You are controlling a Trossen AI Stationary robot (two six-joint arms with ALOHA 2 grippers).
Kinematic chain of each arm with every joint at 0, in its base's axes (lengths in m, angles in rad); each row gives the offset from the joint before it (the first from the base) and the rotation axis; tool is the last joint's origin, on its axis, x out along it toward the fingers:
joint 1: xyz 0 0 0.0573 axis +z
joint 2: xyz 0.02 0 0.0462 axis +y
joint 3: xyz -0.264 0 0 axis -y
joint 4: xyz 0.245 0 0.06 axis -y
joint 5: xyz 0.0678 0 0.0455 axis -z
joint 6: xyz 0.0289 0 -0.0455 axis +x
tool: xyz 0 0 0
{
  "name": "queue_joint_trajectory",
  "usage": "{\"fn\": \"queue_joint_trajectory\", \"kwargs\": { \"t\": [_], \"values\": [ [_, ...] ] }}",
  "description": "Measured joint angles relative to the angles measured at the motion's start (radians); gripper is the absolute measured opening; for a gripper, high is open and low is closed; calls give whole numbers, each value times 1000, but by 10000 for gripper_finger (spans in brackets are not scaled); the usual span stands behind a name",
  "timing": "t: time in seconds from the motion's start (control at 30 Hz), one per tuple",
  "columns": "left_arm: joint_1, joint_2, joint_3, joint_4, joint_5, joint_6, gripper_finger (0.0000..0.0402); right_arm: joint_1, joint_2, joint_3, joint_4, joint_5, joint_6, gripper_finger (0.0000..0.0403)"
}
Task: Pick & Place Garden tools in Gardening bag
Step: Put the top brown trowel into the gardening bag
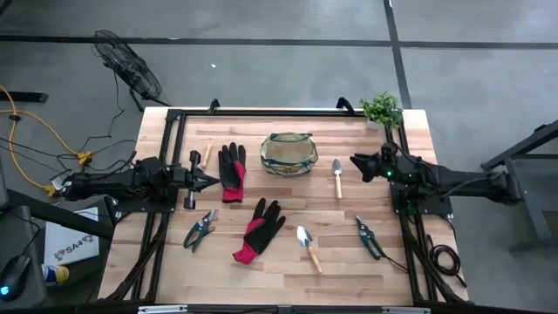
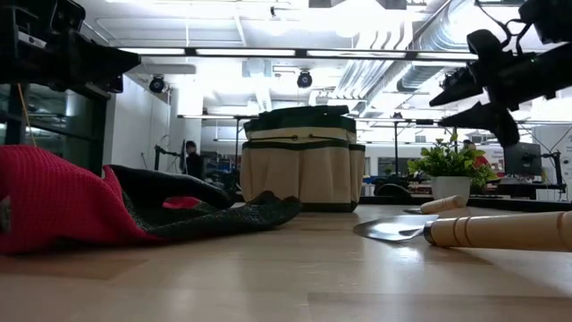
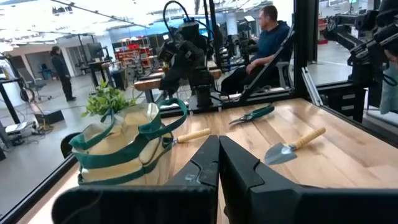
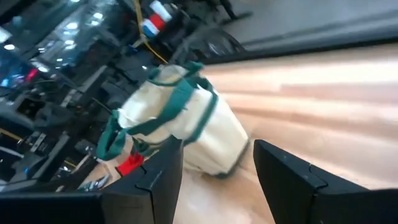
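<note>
The gardening bag (image 1: 289,153), olive-tan with green trim, stands upright at the table's far middle. The garden tools lie flat on the wood around it: two black-and-red gloves (image 1: 231,170) (image 1: 259,229), two trowels (image 1: 336,176) (image 1: 308,247), two pruners (image 1: 199,229) (image 1: 369,237) and a small wooden-handled tool (image 1: 207,155). My left gripper (image 1: 209,180) hangs shut above the table's left side, beside the far glove. Right of the bag, my right gripper (image 1: 356,163) hangs open and pointed at it (image 4: 180,124), with nothing between its fingers.
A green potted plant (image 1: 382,109) stands at the table's far right corner. A black frame (image 1: 170,122) runs along the table's edges. People show in the room beyond the table in the left wrist view. Bare wood lies along the near edge (image 1: 261,283).
</note>
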Motion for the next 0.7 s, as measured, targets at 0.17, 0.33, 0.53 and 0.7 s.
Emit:
{"fn": "queue_joint_trajectory", "kwargs": {
  "t": [0.17, 0.33, 0.53, 0.7],
  "values": [
    [0, 0, 0, -12, 0, 0, 1, 0, 58, 42, -46, -10, 137, 189],
    [0, 0, 0, -11, 0, 0, 1, 0, 130, 86, -54, -10, 182, 189],
    [0, 0, 0, -10, 0, 0, 1, 7, 250, 197, -79, -10, 170, 167],
    [0, 0, 0, -10, 0, 0, 1, 7, 353, 313, -228, 17, 187, 124]
  ]
}}
